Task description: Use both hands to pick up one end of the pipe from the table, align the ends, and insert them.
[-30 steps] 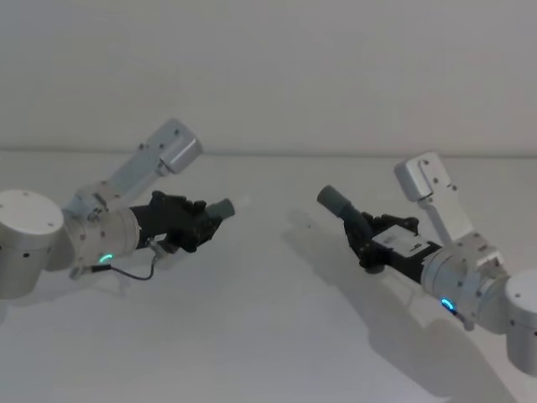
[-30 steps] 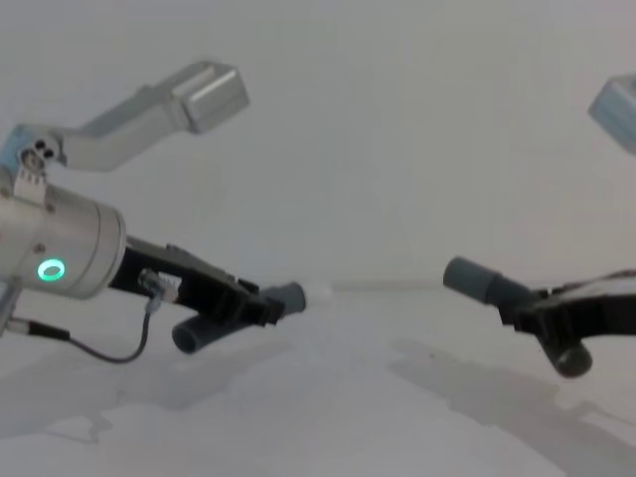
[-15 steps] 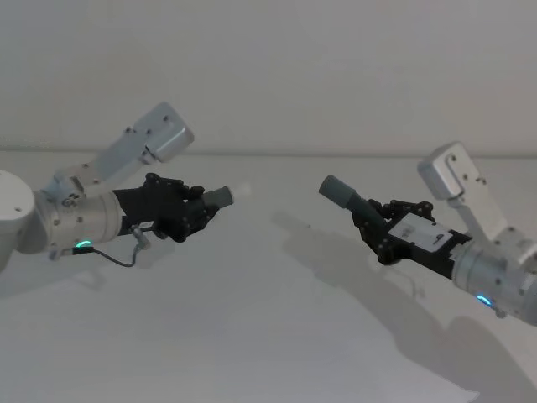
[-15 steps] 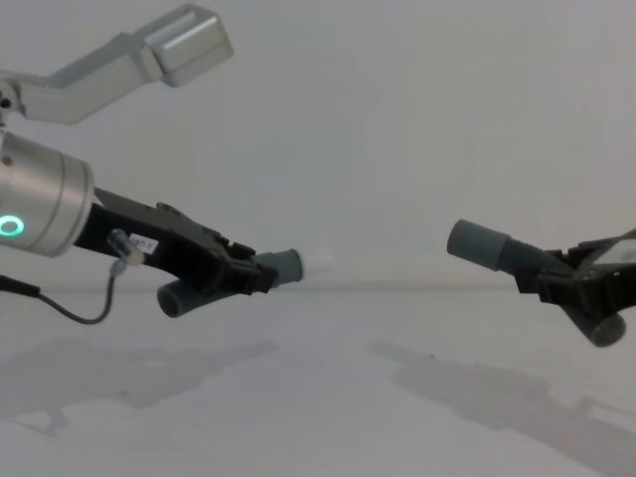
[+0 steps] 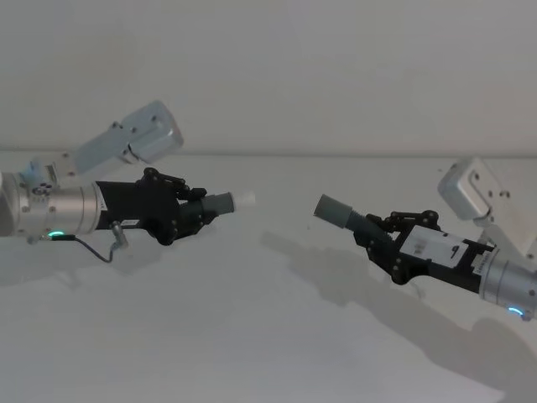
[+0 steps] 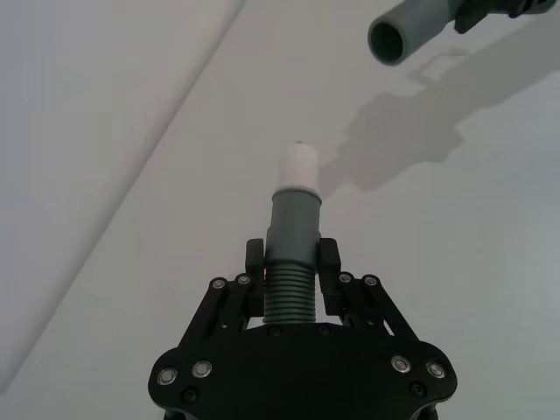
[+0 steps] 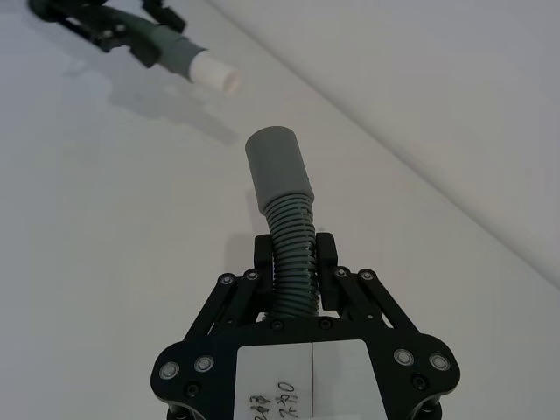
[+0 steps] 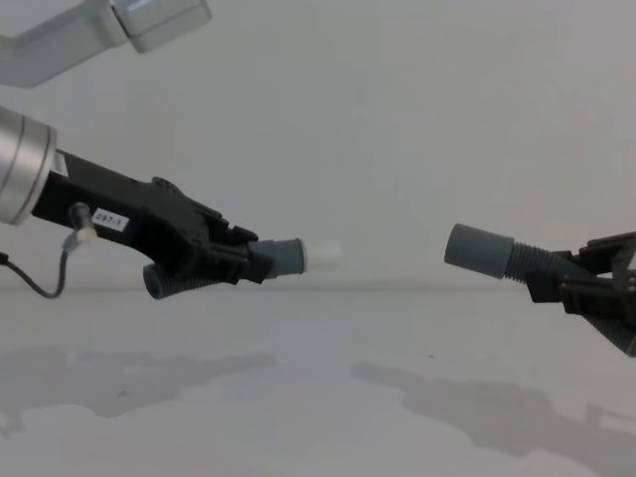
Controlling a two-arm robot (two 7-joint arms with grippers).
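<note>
Overall, two grippers each hold one of two pipe pieces in the air above a white table (image 5: 252,336), with the cuffed ends facing one another across a wide gap.

Left gripper (image 5: 195,208): reaches in from the left side of the head view. Its fingers are pressed against the rear part of the left piece's cuff, one on each side, just ahead of the ribs. The tipped cuff (image 6: 294,223) juts out past the fingertips, and its single white tip (image 6: 300,166) points toward the right arm. In the chest view the open ribbed end of this piece shows below the gripper body.

Right gripper (image 5: 375,237): reaches in from the right side. Its fingers pinch the ribs of the right piece (image 7: 291,241) behind the cuff. The plain cuff (image 7: 276,166) is wider, has an open round mouth, and points toward the left arm.

Count: two grippers, two pieces, two grey cuffs, one white tip. The cuffs are well apart and do not touch. Seen from the chest, they sit at about the same height, neither resting on the table.

Labels: a small white one (image 8: 109,220) on the left gripper body; a larger one (image 7: 311,376) on the right.

Surface and room: the table is flat and matte, and two soft shadows lie on it under the arms. A plain pale wall (image 5: 294,67) rises behind its far edge.
</note>
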